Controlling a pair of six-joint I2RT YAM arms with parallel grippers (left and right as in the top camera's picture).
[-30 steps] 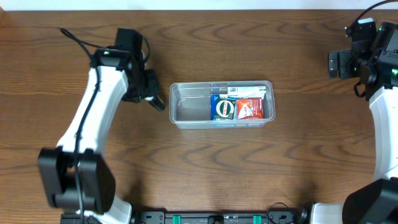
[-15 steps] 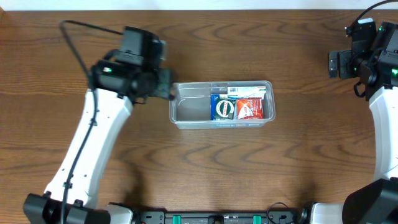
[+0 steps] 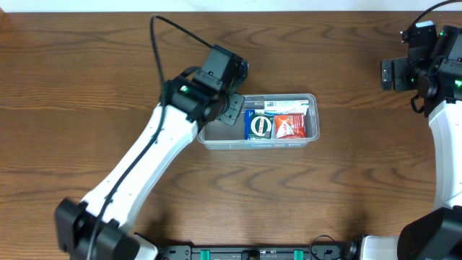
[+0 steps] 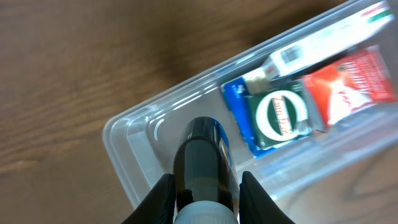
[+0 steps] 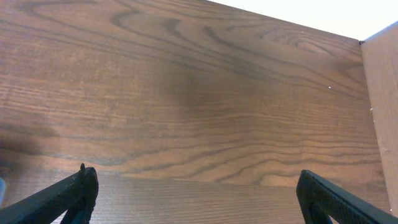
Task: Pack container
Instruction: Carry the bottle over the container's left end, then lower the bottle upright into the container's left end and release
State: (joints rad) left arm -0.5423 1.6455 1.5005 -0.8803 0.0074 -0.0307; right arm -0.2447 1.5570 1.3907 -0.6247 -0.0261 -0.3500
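Left gripper clamped bottle over bare left end of tub, since packets filled right end. Tub sat mid-bench, nearer far edge. My right gripper gaped idle by far-right corner.

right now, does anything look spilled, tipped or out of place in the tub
Nothing stands out. The container sits flat, packets lie at its right end, and the left gripper holds a dark bottle over its bare left end.

Left claw, bottle now over container
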